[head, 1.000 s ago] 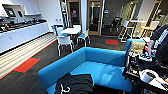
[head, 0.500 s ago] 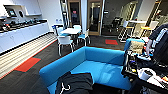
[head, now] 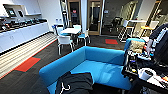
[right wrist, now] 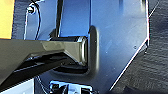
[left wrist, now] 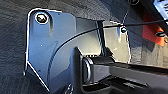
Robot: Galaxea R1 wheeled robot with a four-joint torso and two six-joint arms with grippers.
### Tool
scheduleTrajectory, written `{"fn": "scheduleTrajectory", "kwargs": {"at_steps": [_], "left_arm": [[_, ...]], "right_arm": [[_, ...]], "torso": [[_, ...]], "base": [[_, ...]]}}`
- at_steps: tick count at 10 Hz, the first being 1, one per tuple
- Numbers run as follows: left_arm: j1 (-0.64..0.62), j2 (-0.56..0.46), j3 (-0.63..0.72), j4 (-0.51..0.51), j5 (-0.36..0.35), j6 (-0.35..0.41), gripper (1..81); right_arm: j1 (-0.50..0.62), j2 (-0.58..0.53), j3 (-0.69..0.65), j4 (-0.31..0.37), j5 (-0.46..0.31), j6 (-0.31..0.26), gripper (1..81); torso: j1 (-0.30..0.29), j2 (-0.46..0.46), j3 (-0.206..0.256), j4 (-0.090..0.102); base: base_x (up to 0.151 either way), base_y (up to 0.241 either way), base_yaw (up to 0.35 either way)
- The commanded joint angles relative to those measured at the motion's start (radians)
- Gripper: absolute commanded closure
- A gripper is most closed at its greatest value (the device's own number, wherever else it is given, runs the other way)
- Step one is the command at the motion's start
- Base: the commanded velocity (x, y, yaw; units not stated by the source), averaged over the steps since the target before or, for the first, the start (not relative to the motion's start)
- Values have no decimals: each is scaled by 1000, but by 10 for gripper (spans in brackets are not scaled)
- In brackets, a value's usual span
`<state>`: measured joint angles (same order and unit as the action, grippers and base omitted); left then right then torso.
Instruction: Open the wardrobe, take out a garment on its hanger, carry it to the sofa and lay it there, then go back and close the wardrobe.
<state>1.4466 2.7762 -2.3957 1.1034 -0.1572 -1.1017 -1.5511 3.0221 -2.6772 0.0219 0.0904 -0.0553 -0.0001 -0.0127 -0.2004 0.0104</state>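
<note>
The black garment (head: 74, 84) lies bunched on the near end of the bright blue sofa (head: 100, 67), draped over the seat and the curved arm, with what looks like a pale hanger hook showing against the dark cloth, though the view is too soft to be sure. Judging by that, the laying-down step looks done, and what remains is the return to the wardrobe to shut its doors; that calls for turning the base away from the sofa and finding a path back across the dark carpet. Whether either gripper is released or clenched cannot be told, since both wrist views give little beyond the robot's own plate and bar over grey carpet. Around the sofa, a white table (head: 71, 30) with white-and-teal chairs (head: 64, 40) stands well beyond its back, a long white counter (head: 22, 31) runs along the wall to the left, and red carpet patches (head: 27, 64) mark the floor. To the right, close beside the sofa's far arm, a person (head: 157, 43) stands at a cluttered cart (head: 143, 72) of equipment, and that crowded side is the likeliest obstruction when the base swings round.
</note>
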Motion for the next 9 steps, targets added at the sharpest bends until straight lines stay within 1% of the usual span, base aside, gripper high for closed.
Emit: {"fn": "scheduleTrajectory", "kwargs": {"at_steps": [1, 5, 9], "left_arm": [[-30, -15, 6, 6, 28, -3, 10], [-30, -3, -22, 4, 27, -7, 10], [-30, 7, -42, 6, 28, -7, 10]], "right_arm": [[22, 2, 5, -2, -61, 2, 10], [19, 2, 2, 0, -61, 2, 10], [22, 3, 5, -5, -63, 2, 10]], "torso": [[0, 0, 0, 0], [0, 0, 0, 0], [0, 0, 0, 0]], "base": [[0, 0, 0], [0, 0, 0], [0, 0, 213]]}}
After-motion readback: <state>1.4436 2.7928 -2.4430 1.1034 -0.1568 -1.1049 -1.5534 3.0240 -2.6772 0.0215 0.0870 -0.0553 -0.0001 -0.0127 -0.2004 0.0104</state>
